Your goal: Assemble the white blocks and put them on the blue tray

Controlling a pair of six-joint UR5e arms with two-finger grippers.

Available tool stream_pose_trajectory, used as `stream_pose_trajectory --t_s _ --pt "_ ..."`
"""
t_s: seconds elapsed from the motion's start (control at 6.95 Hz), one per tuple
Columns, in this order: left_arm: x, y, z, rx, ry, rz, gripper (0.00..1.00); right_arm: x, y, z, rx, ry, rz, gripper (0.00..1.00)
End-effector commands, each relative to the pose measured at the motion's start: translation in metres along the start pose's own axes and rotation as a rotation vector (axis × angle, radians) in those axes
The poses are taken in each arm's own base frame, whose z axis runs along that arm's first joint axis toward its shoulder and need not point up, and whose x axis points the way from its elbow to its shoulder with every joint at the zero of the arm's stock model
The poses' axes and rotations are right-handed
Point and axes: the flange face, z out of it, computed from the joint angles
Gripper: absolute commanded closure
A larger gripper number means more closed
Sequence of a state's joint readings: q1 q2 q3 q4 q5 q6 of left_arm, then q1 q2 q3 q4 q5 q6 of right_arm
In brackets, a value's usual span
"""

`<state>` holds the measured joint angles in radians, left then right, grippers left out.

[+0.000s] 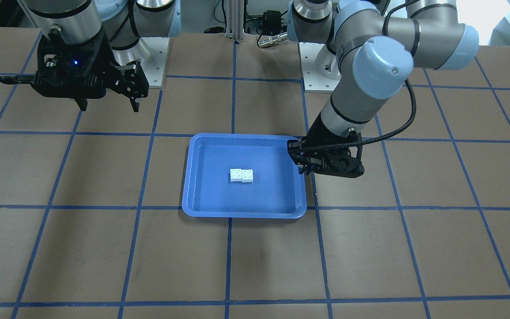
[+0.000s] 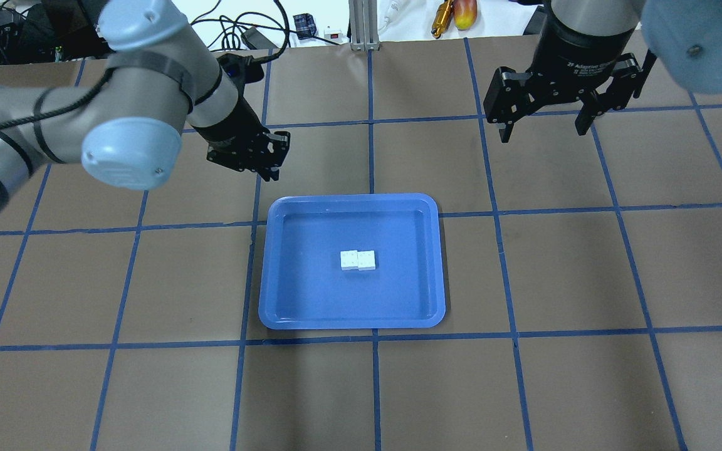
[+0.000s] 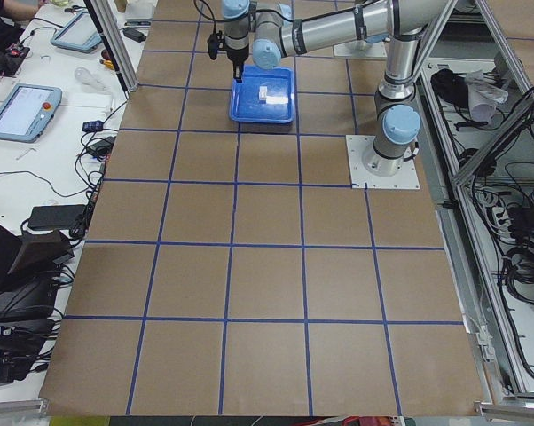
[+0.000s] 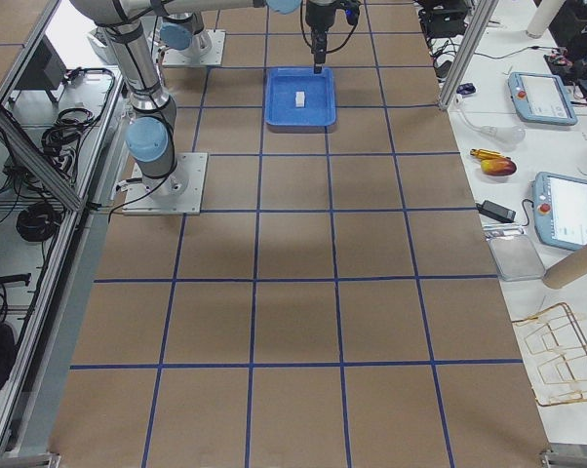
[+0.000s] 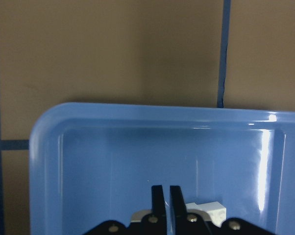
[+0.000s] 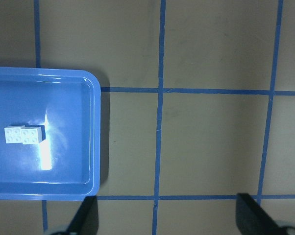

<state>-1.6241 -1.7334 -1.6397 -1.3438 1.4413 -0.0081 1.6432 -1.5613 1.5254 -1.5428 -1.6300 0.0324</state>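
The two white blocks (image 2: 358, 260) lie joined side by side in the middle of the blue tray (image 2: 311, 294), and show in the front view (image 1: 241, 175) and the right wrist view (image 6: 23, 135). My left gripper (image 2: 271, 158) is shut and empty, raised beside the tray's far left corner, near its rim in the front view (image 1: 301, 166). Its wrist view shows the shut fingers (image 5: 158, 196) over the tray (image 5: 113, 147), a block (image 5: 211, 210) partly hidden behind them. My right gripper (image 2: 543, 130) is open and empty, high over the table to the far right of the tray (image 1: 109, 106).
The arms' base plates (image 1: 321, 79) stand at the robot's side of the table. Cables and a yellow and red tool (image 2: 455, 12) lie beyond the far edge. Side benches hold tablets (image 4: 557, 210). Blue tape lines grid the brown table (image 2: 561, 376).
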Motion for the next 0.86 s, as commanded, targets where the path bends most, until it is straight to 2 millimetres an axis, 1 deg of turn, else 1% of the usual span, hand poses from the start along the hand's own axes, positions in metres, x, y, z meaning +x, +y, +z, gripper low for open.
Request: stream_pose_trajectory --t_s 0.0,0.14,0.29,0.43,0.58,0.72 --pt "-0.043 0.018 -0.088 -0.012 -0.108 0.066 0.4 0.003 0.015 0.014 0.061 0.02 -0.025 0.0" --pt "-0.045 0.025 -0.118 0.08 -0.118 0.055 0.24 0.001 0.014 0.014 0.081 0.007 -0.025 0.0" --pt "-0.045 0.023 -0.12 0.13 -0.126 0.056 0.0 0.002 0.013 0.014 0.081 0.009 -0.027 0.0" --pt "-0.045 0.027 -0.129 0.149 -0.142 0.054 0.0 0.003 0.012 0.012 0.087 -0.01 -0.036 0.0" --pt "-0.048 0.031 -0.132 0.149 -0.193 0.046 0.0 0.008 0.006 0.005 0.1 -0.092 -0.058 0.0" --pt "-0.047 0.032 -0.131 0.143 -0.188 0.039 0.0 0.026 0.001 -0.005 0.092 -0.113 -0.02 0.0"
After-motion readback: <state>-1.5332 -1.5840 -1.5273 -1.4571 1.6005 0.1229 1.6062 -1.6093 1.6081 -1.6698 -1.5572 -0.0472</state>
